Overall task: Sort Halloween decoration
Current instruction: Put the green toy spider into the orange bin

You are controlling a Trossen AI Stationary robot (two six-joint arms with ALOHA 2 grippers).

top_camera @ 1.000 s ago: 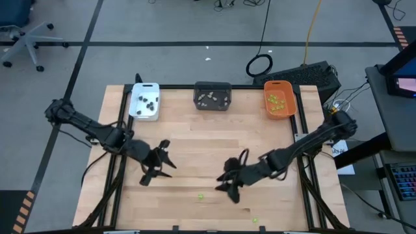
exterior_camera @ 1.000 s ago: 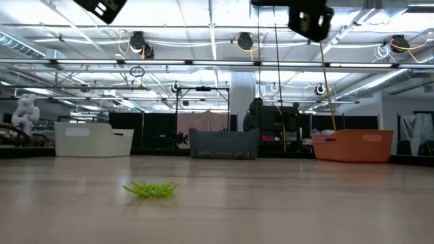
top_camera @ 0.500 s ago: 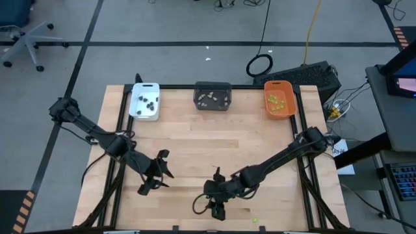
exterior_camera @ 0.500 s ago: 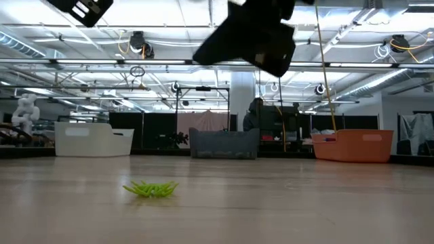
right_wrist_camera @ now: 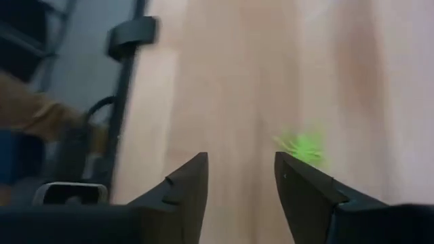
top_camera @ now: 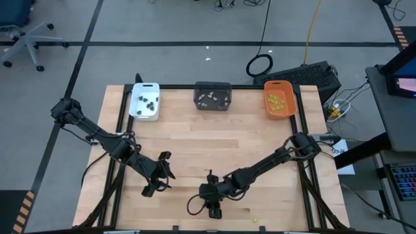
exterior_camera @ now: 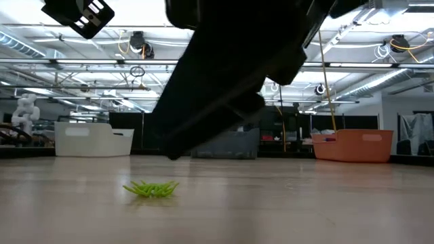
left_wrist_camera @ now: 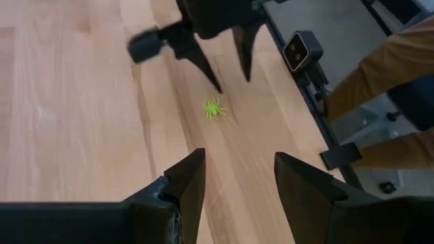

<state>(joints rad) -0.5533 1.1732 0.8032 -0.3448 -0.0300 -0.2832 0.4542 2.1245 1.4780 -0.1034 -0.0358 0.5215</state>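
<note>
Step in hand: judging from the layout, the right end effector (top_camera: 209, 207) was approaching a lime green spider (left_wrist_camera: 213, 108) for pickup; the piece was not yet gripped.

Right end effector: low and centre in the high view, just above the wooden surface (top_camera: 195, 140). Its two fingers stood apart with nothing between them.

Green spider: in the left wrist view it lay on the bare wood, right by the right end effector's fingertips, just off their tips and not touching them. In the right wrist view it appeared as a green blur just beyond one finger, to the side rather than centred in the gap. In the low view it rested flat on the surface at lower left, under the dark bulk of the arm.

Next move: likely a small sideways correction to centre the gap over the spider, then lowering and closing gently on so small a piece.

Second green piece (top_camera: 255, 220): lower right of the high view, near the front edge of the surface.

Left end effector (top_camera: 153, 182): lower left of the high view, waiting above the surface, fingers apart and empty.

Trays: white tray (top_camera: 144, 101), dark grey tray (top_camera: 212, 96) and orange tray (top_camera: 279, 99) sat along the top edge in the high view, each already holding small pieces.
</note>
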